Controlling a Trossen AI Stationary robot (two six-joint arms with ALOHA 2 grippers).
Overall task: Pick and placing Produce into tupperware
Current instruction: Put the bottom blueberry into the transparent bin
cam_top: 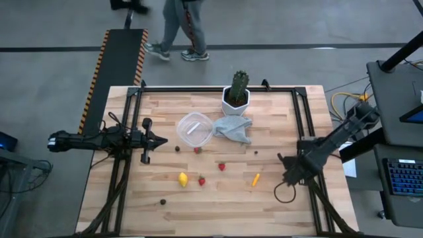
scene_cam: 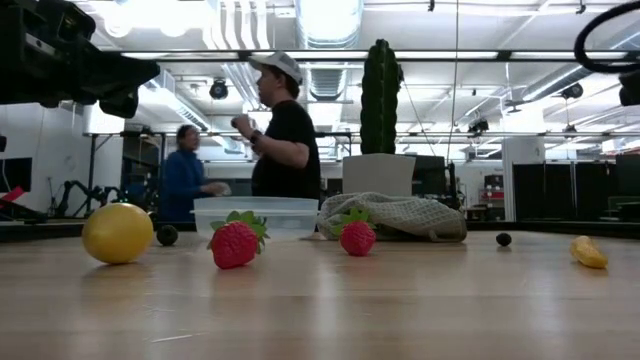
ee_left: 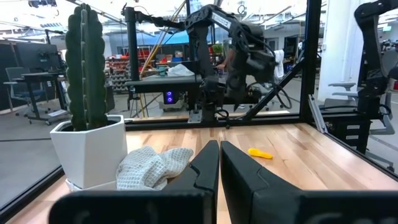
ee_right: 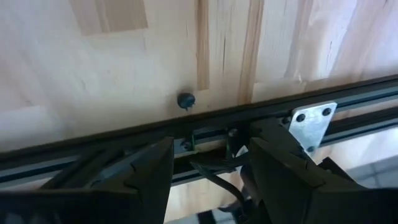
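Nearest the low camera, on the pale wooden slatted table: a round yellow lemon-like toy, two red strawberry-like toys with green leaf tops, and an orange carrot-like piece off to one side.

Largest to smallest from there. Left arm stretched level over the table's left edge, left gripper pressed together and holding nothing, aimed toward the container. Right arm folded at the table's right edge, right gripper spread apart, empty, pointing down at the black frame rail beside a small dark round piece. Tall green cactus in a white hexagonal pot at the far edge. Crumpled pale blue-grey cloth touching the pot's near side. Small rounded-square clear plastic tupperware with whitish rim just beside the cloth, looking empty. Produce scattered on the near half, some of it close to the tupperware: lemon, strawberries, carrot, further tiny dark round ones.

Judged risks: tiny rounded pieces likely to roll or squirt out of a pinch; light tupperware easily nudged or tipped by a descending gripper; cloth and cactus close enough to snag; both arms crowding the same spot if both reach in.

Two people standing in the room beyond. No readable brand, label or writing anywhere.
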